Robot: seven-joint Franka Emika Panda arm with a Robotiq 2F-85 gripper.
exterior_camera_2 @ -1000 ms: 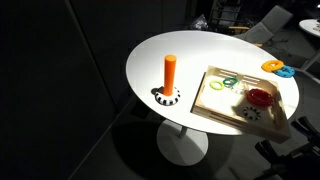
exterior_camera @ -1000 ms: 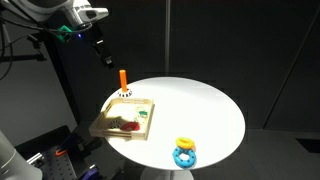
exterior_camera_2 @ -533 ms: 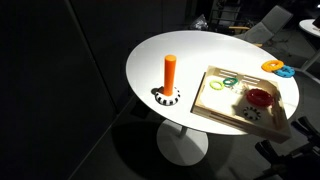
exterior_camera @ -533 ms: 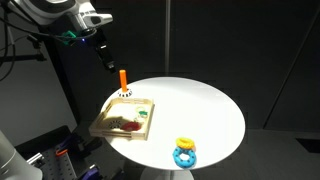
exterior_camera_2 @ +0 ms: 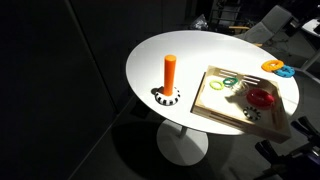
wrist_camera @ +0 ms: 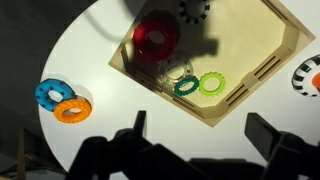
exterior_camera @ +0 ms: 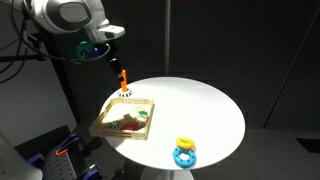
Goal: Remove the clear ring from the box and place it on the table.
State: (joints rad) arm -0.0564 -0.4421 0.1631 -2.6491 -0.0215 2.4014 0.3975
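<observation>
Wrist view shows the clear ring point(wrist_camera: 180, 72) lying inside the box point(wrist_camera: 250, 50), ahead of the jaws and roughly in line with the gap between them. We note a dark green ring point(wrist_camera: 187, 88) just beside it, a light green ring point(wrist_camera: 211, 83) next to that, and a red ring point(wrist_camera: 155, 38) farther ahead. The gripper point(wrist_camera: 202, 132) is released, its jaws spread wide and holding nothing. Outside the box, past the jaw at the view's left, a blue ring point(wrist_camera: 50, 93) and an orange ring point(wrist_camera: 72, 108) lie on the table point(wrist_camera: 90, 50).
</observation>
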